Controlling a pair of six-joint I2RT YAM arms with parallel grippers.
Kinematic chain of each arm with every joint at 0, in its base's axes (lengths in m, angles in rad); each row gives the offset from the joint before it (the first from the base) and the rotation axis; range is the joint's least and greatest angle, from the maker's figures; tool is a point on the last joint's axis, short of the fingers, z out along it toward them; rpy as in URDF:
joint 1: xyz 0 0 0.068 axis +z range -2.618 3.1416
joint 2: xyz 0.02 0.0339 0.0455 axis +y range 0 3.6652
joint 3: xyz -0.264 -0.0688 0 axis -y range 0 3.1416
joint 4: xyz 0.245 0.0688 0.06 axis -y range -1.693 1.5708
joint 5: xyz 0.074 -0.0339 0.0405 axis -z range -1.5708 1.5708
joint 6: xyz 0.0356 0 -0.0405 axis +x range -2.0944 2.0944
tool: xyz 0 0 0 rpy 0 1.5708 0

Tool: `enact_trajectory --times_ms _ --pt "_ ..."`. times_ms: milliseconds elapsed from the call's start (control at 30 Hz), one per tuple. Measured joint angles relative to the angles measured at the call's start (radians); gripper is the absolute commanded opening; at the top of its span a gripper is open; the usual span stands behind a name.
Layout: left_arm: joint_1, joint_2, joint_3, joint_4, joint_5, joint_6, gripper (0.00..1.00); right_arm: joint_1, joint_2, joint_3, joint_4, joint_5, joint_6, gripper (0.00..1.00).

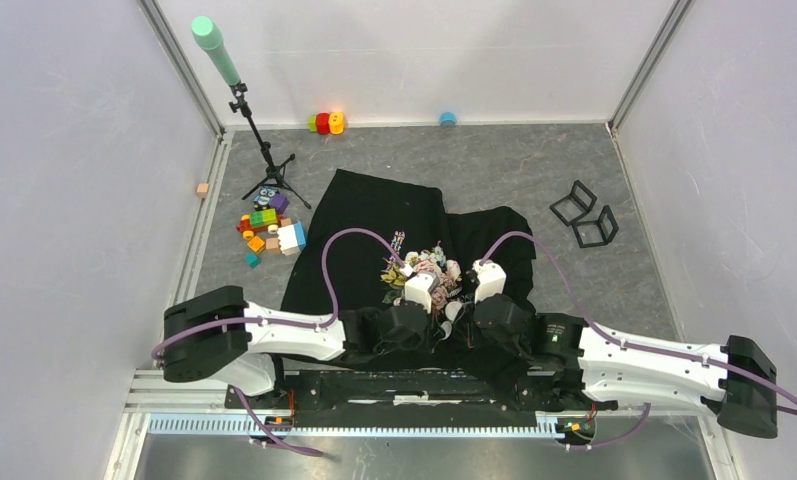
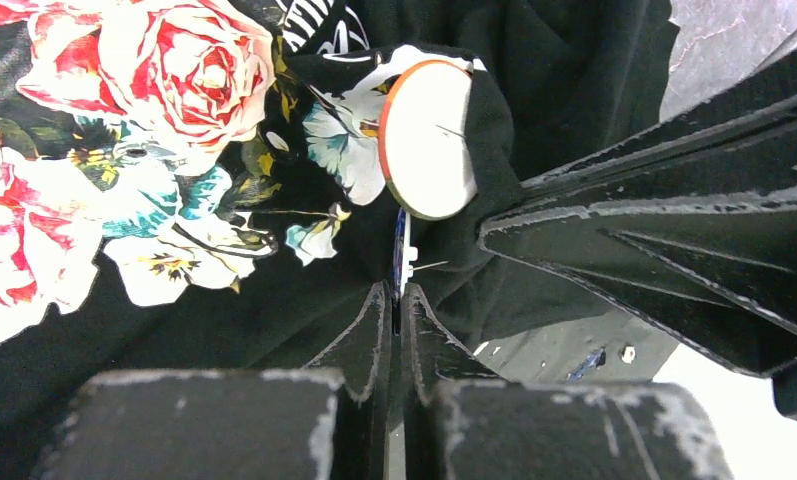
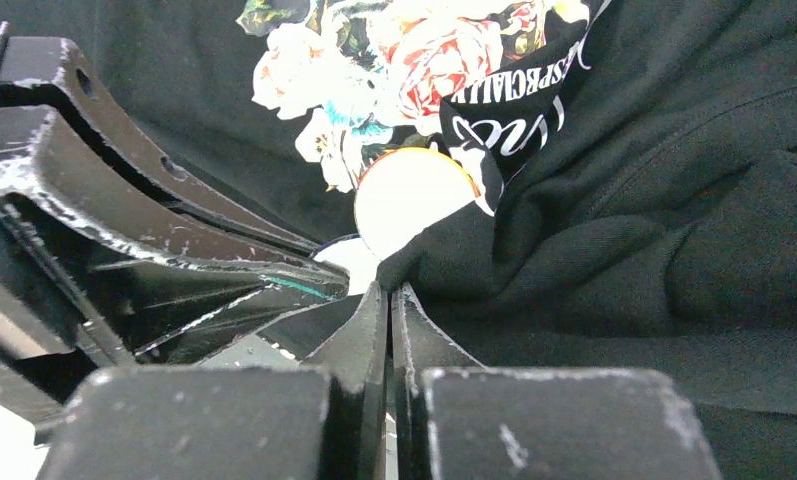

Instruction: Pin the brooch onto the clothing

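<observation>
The black T-shirt lies spread on the table, its rose print bunched between my grippers. My left gripper is shut on a thin blue-rimmed brooch, seen edge-on, with a bare wire pin sticking out beside it. A round white disc with an orange rim rests against a raised fold of the shirt; it also shows in the right wrist view. My right gripper is shut on that black fold. In the top view the left gripper and the right gripper meet over the print.
A tripod with a green-tipped pole stands at the back left, with a heap of toy blocks by the shirt's left edge. Two black wire stands sit to the right. Small toys lie by the back wall.
</observation>
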Motion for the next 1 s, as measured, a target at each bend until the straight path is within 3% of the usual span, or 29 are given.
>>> enact_trajectory --times_ms 1000 --pt "-0.023 0.075 0.088 -0.073 -0.011 -0.008 0.02 0.001 0.017 -0.021 0.037 -0.007 0.001 0.00"
